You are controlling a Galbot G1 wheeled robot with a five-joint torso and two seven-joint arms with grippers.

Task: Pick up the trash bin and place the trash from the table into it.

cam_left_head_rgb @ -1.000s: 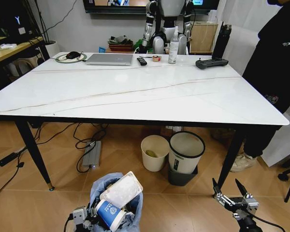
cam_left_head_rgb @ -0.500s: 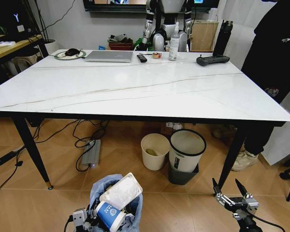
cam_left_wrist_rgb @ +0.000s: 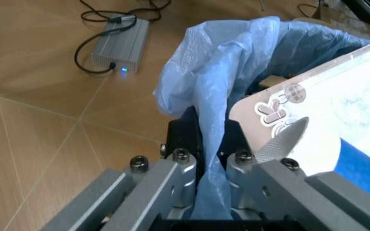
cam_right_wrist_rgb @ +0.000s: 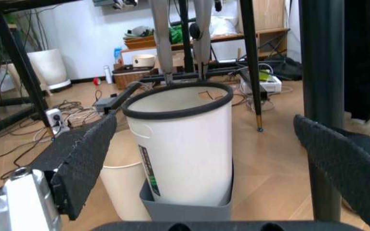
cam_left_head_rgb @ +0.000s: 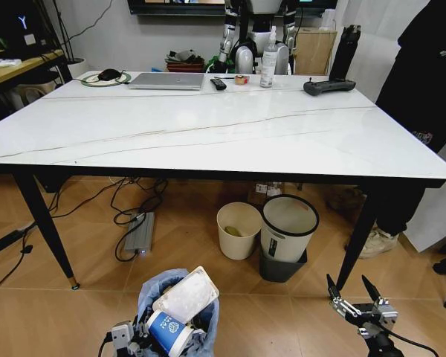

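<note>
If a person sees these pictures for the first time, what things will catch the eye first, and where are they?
First, the trash bin with its crinkly light-blue bag, low in front of the robot, stuffed with trash; the left gripper is clamped on its bag-covered rim. Next, the large white table stretches across the room. Under its near side stands a white bin with black rim, and the right gripper hangs open at lower right.

A robotics lab: humanoid robot (cam_left_head_rgb: pixel 254 37) behind the table (cam_left_head_rgb: pixel 208 134), laptop (cam_left_head_rgb: pixel 168 80), floor cables (cam_left_head_rgb: pixel 137 204)

A cream round bin (cam_left_head_rgb: pixel 238 230) stands at nine o'clock of the white black-rimmed bin (cam_left_head_rgb: pixel 288 227), touching.
</note>
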